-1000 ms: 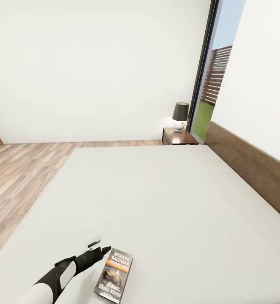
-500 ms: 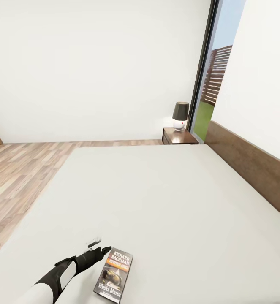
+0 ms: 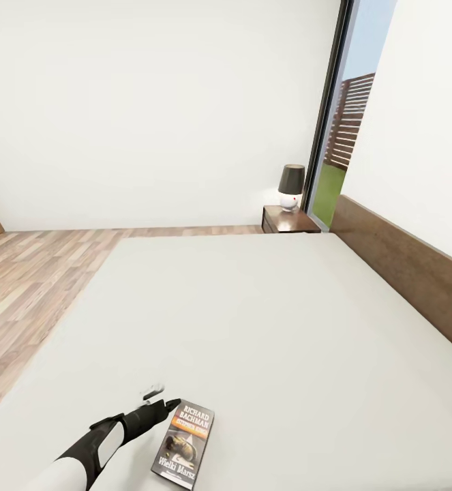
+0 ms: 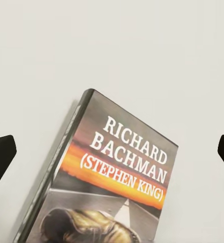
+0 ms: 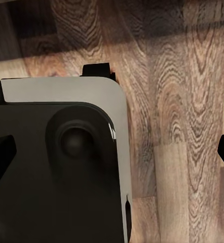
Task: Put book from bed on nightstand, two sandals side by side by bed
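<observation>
Nothing has visibly shifted since 0.5 s ago: the left gripper [image 3: 163, 404] still hovers just beside the book [image 3: 185, 443], jaws spread wide, the fingertips [image 4: 1, 159] at both edges of the left wrist view with the book [image 4: 114, 185] between them, untouched. The book lies flat near the close edge of the bed [image 3: 266, 320], a smooth light-grey mattress with a dark wooden headboard [image 3: 403, 266]. Beyond stand a nightstand [image 3: 288, 221] with a lamp [image 3: 291, 186], white walls, plank floor [image 3: 28, 279] and a tall window [image 3: 345, 123]. The right gripper [image 5: 112, 152] hangs open over wood planks and the robot's dark base [image 5: 56, 167].
</observation>
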Controlling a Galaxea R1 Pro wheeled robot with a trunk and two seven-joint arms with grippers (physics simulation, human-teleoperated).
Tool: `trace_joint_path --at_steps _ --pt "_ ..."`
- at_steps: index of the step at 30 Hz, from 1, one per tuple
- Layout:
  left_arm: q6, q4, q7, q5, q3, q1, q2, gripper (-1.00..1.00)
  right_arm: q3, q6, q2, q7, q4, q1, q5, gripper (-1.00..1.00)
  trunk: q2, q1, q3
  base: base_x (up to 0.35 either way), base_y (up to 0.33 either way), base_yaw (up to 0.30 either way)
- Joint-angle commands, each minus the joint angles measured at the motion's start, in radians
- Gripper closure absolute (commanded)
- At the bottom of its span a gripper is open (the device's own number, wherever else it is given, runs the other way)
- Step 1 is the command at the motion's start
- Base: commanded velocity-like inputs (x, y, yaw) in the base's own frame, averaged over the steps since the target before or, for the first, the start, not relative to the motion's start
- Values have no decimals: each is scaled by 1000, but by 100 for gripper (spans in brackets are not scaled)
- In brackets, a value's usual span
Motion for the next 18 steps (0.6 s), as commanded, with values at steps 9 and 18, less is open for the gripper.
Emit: trace_joint_path --at_steps 9,18 --pt "10 -1 -3 8 3 0 -1 -100 -8 -6 -1 3 3 -1 7 -100 0 0 -1 0 0 0" --pt "10 -1 -3 8 2 0 -1 -100 -8 -6 -1 3 3 -1 7 -100 0 0 -1 0 0 0"
